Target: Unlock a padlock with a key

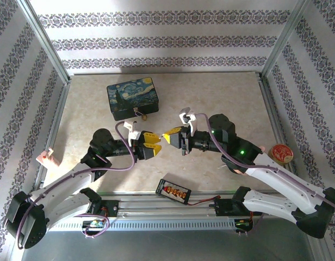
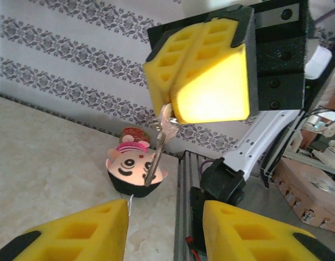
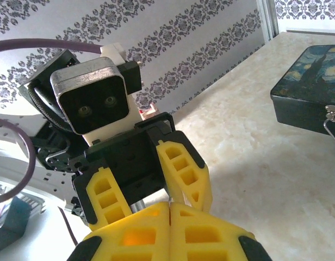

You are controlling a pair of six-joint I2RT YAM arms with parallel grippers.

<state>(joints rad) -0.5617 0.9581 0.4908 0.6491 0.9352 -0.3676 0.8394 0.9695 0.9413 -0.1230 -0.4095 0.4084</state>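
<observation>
My right gripper (image 1: pixel 166 136) is shut on the key (image 2: pixel 161 129), a small pale metal key that hangs blade down from its yellow fingertips in the left wrist view. My left gripper (image 1: pixel 155 144) faces it tip to tip above mid-table and is open, its fingers (image 3: pixel 184 163) just short of the right fingertips (image 3: pixel 170 217). In the left wrist view the left gripper (image 2: pixel 165 228) has nothing between its fingers. The small brass padlock (image 1: pixel 138 113) sits at the front of the dark blue painted box (image 1: pixel 132 98); its shackle (image 3: pixel 332 117) shows at the edge of the right wrist view.
A black strip with orange plugs (image 1: pixel 174 190) lies at the near edge. A round gold-red tin (image 1: pixel 280 153) stands at the right, with a cartoon-face toy (image 2: pixel 132 168) near it. A pink object (image 1: pixel 48 157) sits by the left rail. Patterned walls enclose the table.
</observation>
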